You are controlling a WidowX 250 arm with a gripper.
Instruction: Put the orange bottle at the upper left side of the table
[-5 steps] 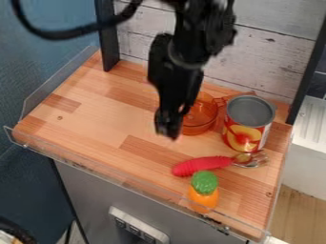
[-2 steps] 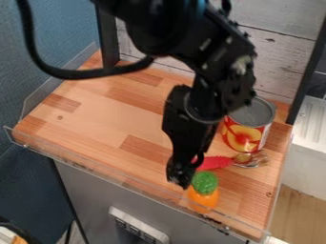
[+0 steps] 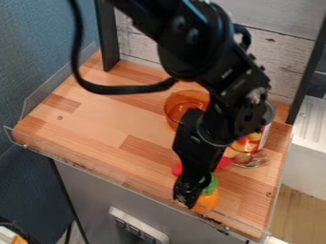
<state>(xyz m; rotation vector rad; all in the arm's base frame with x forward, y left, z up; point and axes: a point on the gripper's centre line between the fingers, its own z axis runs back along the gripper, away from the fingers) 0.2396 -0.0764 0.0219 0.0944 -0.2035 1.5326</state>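
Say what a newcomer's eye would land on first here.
Probably the big black robot arm, slanting from the top edge down across the pale wooden tabletop. Next, likely, the small orange bottle with a green top near the front edge, partly hidden by the black gripper. The see-through orange container stands out too, farther back, beside the arm.

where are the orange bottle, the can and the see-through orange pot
Orange bottle point(image 3: 208, 198): camera view, on its orange body
Can point(image 3: 251, 142): camera view, on its red and yellow label
See-through orange pot point(image 3: 172, 113): camera view, on its left wall
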